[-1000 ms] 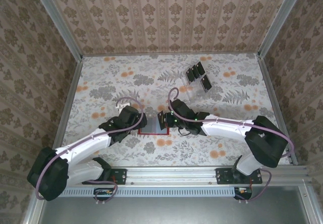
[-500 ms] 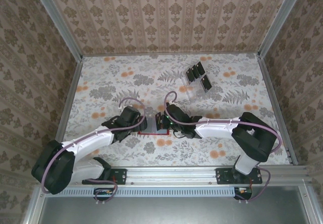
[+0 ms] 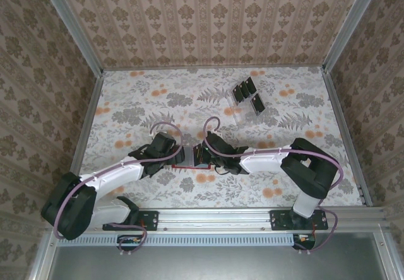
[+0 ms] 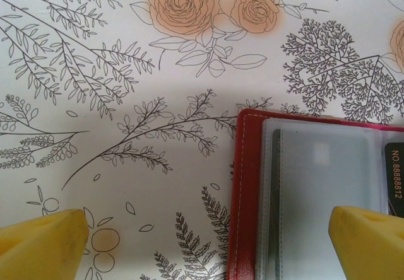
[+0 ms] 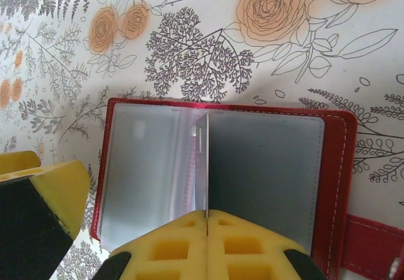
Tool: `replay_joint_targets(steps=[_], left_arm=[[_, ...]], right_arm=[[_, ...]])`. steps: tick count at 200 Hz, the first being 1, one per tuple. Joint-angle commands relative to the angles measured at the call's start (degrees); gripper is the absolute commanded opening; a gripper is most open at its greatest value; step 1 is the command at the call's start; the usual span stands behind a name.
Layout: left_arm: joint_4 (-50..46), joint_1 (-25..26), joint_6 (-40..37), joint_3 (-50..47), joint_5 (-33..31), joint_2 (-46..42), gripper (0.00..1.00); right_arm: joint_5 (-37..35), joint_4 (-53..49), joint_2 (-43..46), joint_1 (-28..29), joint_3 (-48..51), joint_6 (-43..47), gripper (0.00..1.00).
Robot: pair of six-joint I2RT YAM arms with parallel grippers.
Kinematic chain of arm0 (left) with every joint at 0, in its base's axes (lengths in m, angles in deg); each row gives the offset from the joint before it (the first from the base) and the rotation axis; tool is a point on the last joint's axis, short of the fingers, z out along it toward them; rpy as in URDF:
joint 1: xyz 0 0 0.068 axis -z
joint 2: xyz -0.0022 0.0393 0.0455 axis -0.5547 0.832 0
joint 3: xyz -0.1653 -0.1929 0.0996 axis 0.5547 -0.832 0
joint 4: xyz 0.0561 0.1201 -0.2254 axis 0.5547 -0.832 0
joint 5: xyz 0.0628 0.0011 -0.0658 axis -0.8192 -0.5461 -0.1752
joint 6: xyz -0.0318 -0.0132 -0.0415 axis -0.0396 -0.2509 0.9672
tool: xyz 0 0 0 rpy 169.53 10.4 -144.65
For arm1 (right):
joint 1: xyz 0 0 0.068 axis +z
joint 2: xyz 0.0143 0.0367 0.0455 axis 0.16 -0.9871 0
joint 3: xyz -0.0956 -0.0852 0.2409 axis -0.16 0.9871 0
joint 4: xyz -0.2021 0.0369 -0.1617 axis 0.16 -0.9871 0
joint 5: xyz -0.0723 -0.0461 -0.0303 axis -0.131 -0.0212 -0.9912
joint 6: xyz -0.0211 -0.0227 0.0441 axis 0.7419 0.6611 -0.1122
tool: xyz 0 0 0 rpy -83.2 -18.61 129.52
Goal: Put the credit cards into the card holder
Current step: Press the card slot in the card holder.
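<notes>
The red card holder [image 5: 338, 166] lies open on the flowered table, its grey clear sleeves facing up. My right gripper [image 5: 207, 220] is shut on one credit card [image 5: 206, 160], which I see edge-on, standing upright over the holder's middle fold. In the left wrist view the holder's red left border [image 4: 243, 192] sits between my left gripper's [image 4: 205, 242] wide-open yellow fingertips, and a black card with gold digits [image 4: 394, 179] shows at the right edge. From above, both grippers, left [image 3: 175, 156] and right [image 3: 202, 154], meet over the holder [image 3: 184, 164]. More black credit cards [image 3: 245, 91] stand at the back.
A clear plastic slotted rack [image 3: 237, 111] at the back right carries the other cards. The holder's closing tab [image 5: 372, 242] sticks out to its right. Metal rails and patterned walls bound the table [image 3: 126, 103].
The right arm has folded in, moving its gripper and the card slightly left and down over the holder. The left gripper has hardly shifted and stays open.
</notes>
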Motion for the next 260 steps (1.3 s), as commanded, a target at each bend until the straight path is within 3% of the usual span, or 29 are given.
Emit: replay_joint_targets(steps=[1,130,260], left_arm=[[-0.29,-0.14,-1.63,0.62,0.62,-0.27,1.00],[3.05,2.72,-2.81,2.32,1.00,5.19,1.00],[-0.91,0.25,1.43,-1.15,-2.57,6.39,1.00]], right_arm=[[-3.39,-2.81,0.20,-0.01,1.79,-0.78,0.00],[-2.88,-6.08,0.19,-2.64,3.58,0.71,0.00],[-2.55,-5.73,-0.84,-3.01,3.45,0.07,0.00]])
